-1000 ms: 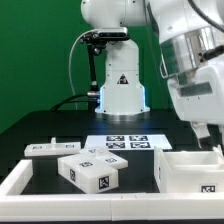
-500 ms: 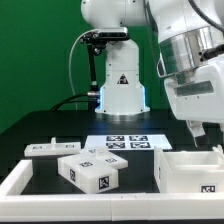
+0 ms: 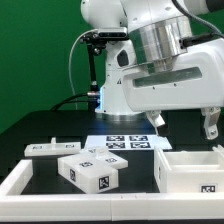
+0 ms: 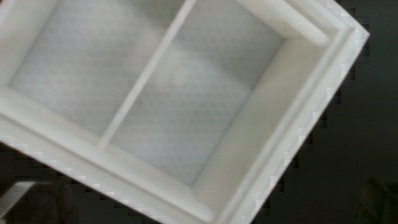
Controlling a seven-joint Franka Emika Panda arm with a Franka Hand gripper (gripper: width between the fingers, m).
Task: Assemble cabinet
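Observation:
The cabinet's large white body (image 3: pixel 190 170) lies at the front on the exterior view's right, its open side up. In the wrist view it (image 4: pixel 169 95) fills the picture, with a divider wall between two compartments. My gripper (image 3: pixel 210 126) hangs just above the body's far right part, apart from it. Both fingers show, and the jaws are open. A tagged white block (image 3: pixel 90 172) and a flat tagged white piece (image 3: pixel 50 148) lie on the exterior view's left.
The marker board (image 3: pixel 125 143) lies in the middle in front of the white robot base (image 3: pixel 120 88). A low white rim (image 3: pixel 18 178) borders the black table at the front left. The arm's bulky wrist (image 3: pixel 165 75) hides much of the back right.
The arm has swung and lifted: the wrist now spans the upper middle, and the gripper sits a little higher above the cabinet body. The parts on the table have not moved.

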